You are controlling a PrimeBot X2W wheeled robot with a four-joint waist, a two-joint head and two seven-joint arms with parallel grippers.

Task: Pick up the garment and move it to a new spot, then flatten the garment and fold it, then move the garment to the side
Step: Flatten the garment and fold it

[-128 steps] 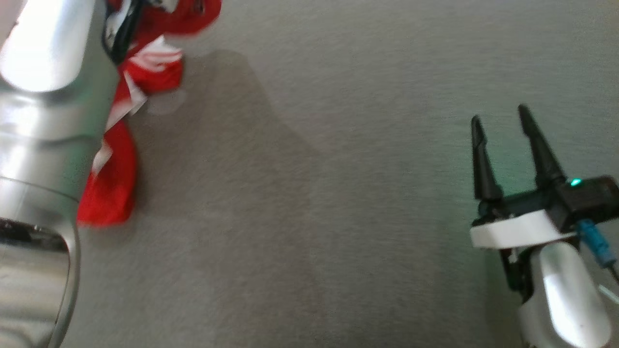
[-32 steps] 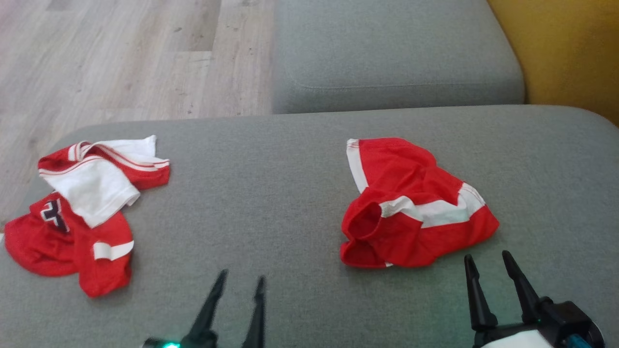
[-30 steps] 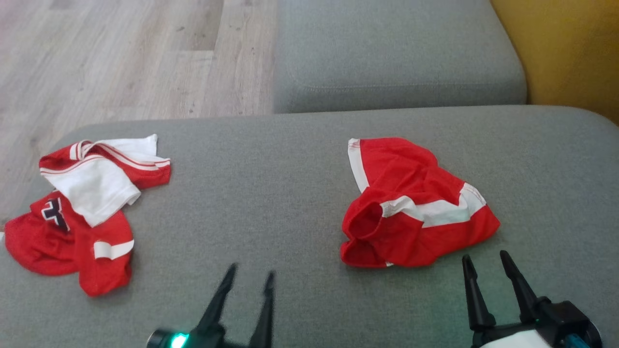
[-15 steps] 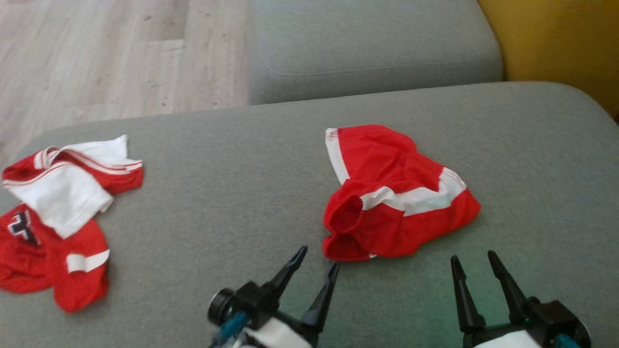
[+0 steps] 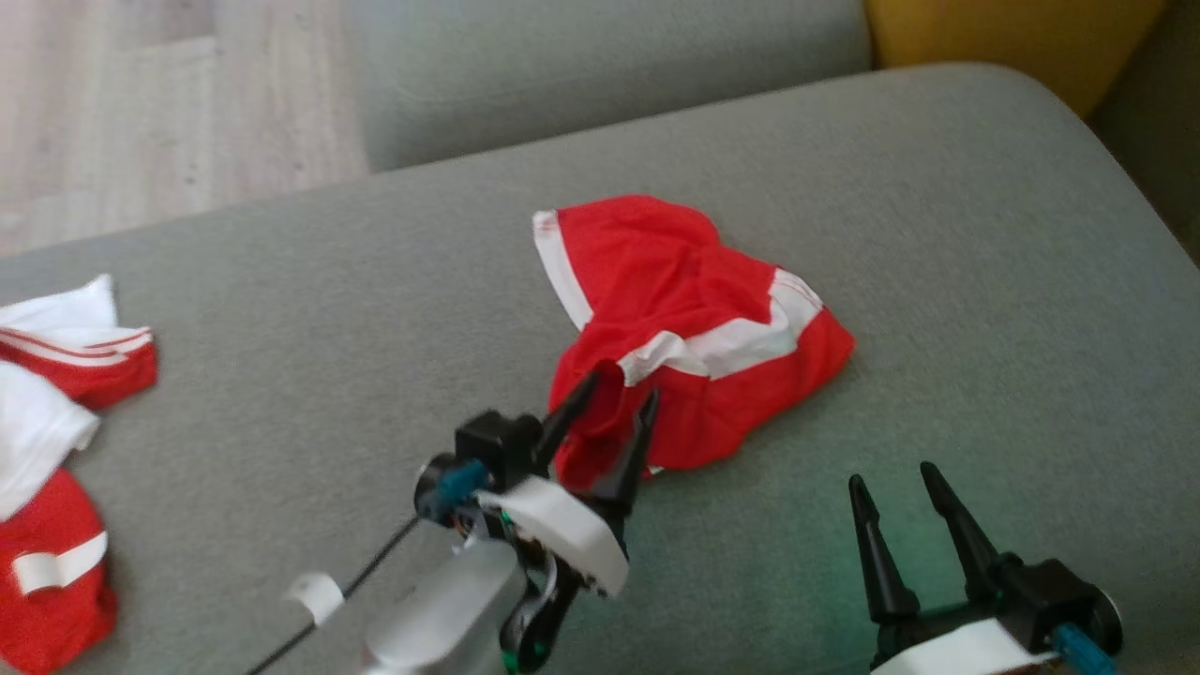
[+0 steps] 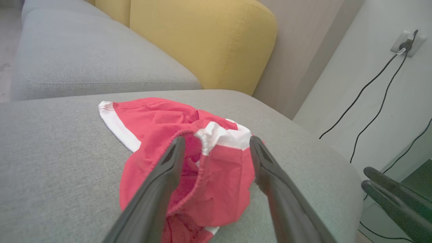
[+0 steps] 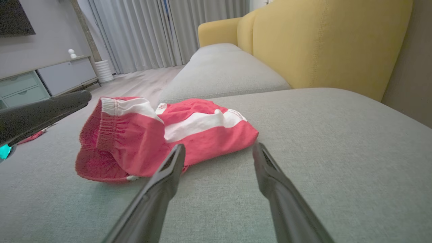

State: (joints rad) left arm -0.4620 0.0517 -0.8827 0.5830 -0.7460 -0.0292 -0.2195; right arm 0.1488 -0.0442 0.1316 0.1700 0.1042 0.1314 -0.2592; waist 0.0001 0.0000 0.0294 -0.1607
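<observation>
A crumpled red garment [image 5: 675,281] with white stripes and an elastic opening lies on the grey sofa cushion [image 5: 956,234]. My left gripper [image 5: 619,392] is open, its tips over the garment's near edge where the opening gapes. In the left wrist view the garment [image 6: 152,121] lies between and beyond the left gripper [image 6: 216,140]; I cannot tell whether the tips touch the cloth. My right gripper [image 5: 891,478] stands open over bare cushion, short of the garment's near right corner. In the right wrist view the garment [image 7: 135,145] lies ahead and to the left of the right gripper [image 7: 218,147].
Another red and white clothing pile [image 5: 56,403] lies at the cushion's left end. A second grey cushion [image 5: 581,66] and wooden floor [image 5: 141,112] lie beyond. A yellow backrest [image 6: 202,44] rises behind the sofa. Black cables [image 6: 371,87] hang on the wall to the right.
The head camera has swung right, so the whole picture shifted left. My left gripper has come forward and right to the garment's near edge. The right gripper has moved level and turned, still open.
</observation>
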